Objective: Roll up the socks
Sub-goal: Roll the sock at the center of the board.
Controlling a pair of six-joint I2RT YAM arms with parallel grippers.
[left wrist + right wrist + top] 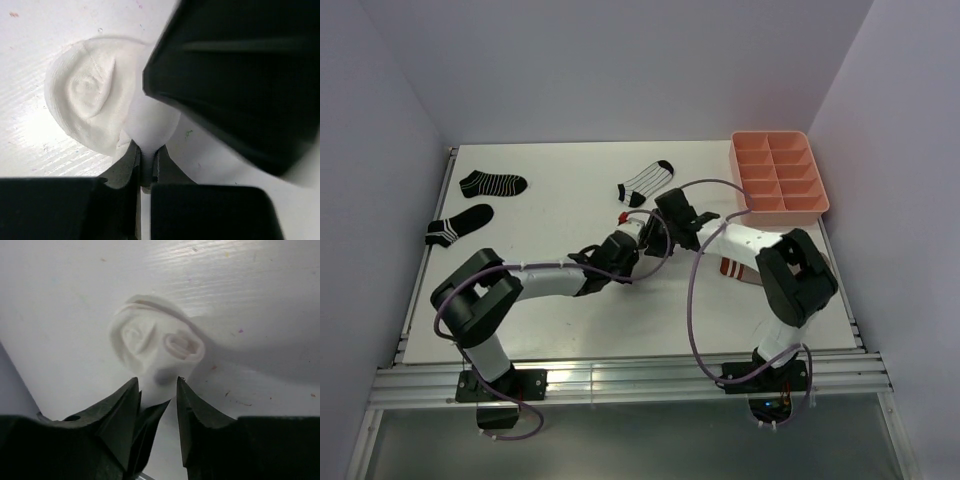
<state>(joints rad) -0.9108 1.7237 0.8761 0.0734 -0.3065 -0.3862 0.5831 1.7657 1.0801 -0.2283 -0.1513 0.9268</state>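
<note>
Unravelling threatens the white sock point(90, 105), rolled mid-way across the worktop point(550, 210) at ten o'clock of the left end effector point(146, 167), which pinches its loose tail tight, because the right end effector point(157, 400) stands half-open above it and any tug could loosen the coil.

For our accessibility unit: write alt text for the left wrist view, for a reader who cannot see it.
A rolled white sock lies on a white table, its edge pinched in the left end effector, shut at bottom centre. A dark housing fills the upper right.
</note>
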